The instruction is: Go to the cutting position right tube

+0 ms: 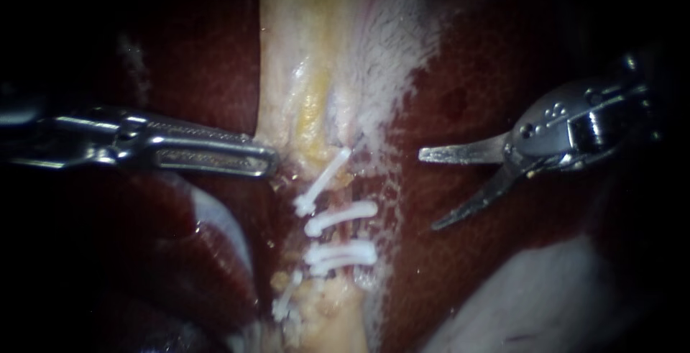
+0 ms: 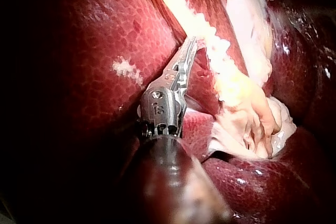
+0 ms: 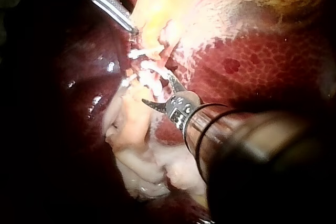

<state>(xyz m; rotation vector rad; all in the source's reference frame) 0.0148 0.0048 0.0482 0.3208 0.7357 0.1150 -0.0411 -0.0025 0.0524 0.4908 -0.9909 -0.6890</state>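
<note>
Several white clips (image 1: 341, 216) cross a thin reddish tube (image 1: 350, 235) below the pale yellow gallbladder tissue (image 1: 309, 72). My right instrument (image 1: 428, 191) comes in from the right with two curved blades spread open, holding nothing, over liver a short way right of the clips. In the right wrist view its open blades (image 3: 157, 92) sit just short of the clips (image 3: 149, 66). My left instrument (image 1: 262, 159) reaches in from the left, its long jaws shut on the edge of the pale tissue just above the clips. The left wrist view shows those jaws (image 2: 190, 45) pinching the same strand.
Dark red liver (image 1: 503, 267) lies on both sides of the clipped strip. A pale grey fold (image 1: 532, 303) sits at the lower right. Attached pale tissue (image 3: 152, 161) lies beside my right instrument's shaft.
</note>
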